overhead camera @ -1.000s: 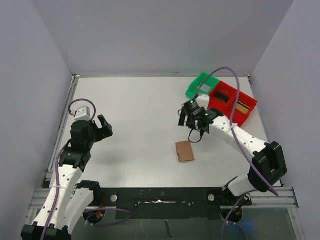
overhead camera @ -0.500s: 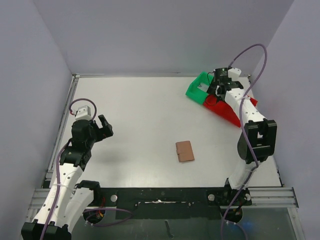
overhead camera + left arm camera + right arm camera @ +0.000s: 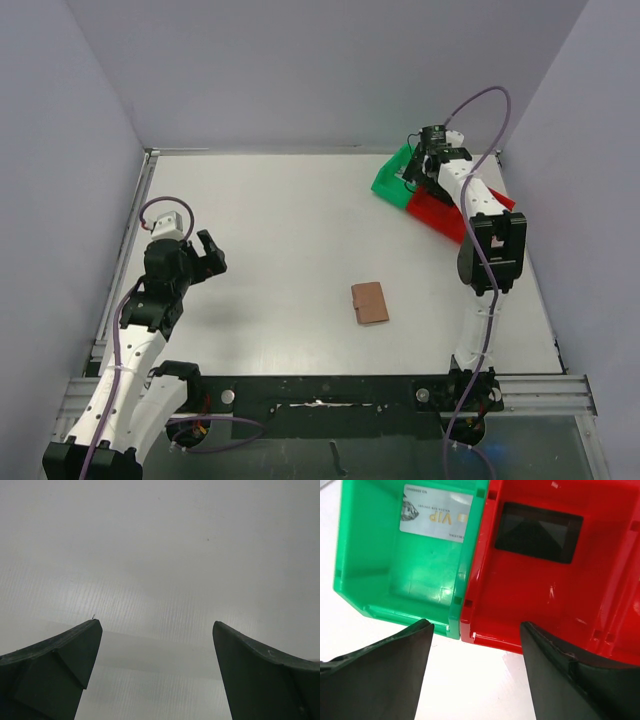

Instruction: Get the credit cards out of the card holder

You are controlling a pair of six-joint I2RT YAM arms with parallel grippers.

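Note:
The brown card holder (image 3: 370, 302) lies closed and flat in the middle of the table, far from both grippers. A silver-grey credit card (image 3: 436, 513) lies in the green bin (image 3: 365, 560). A black credit card (image 3: 538, 532) lies in the red bin (image 3: 520, 605). No gold-tan card is in view. My right gripper (image 3: 476, 625) is open and empty, hovering over the near edge where the two bins meet; it also shows in the top view (image 3: 414, 178). My left gripper (image 3: 155, 623) is open and empty above bare table at the left (image 3: 211, 252).
The green bin (image 3: 390, 178) and red bin (image 3: 436, 211) stand side by side at the back right, near the right wall. The right arm stretches over the red bin. White walls enclose the table on three sides.
My right arm has swung from just above the card holder to the back right and now hovers over the bins. The left arm and the card holder have not moved.

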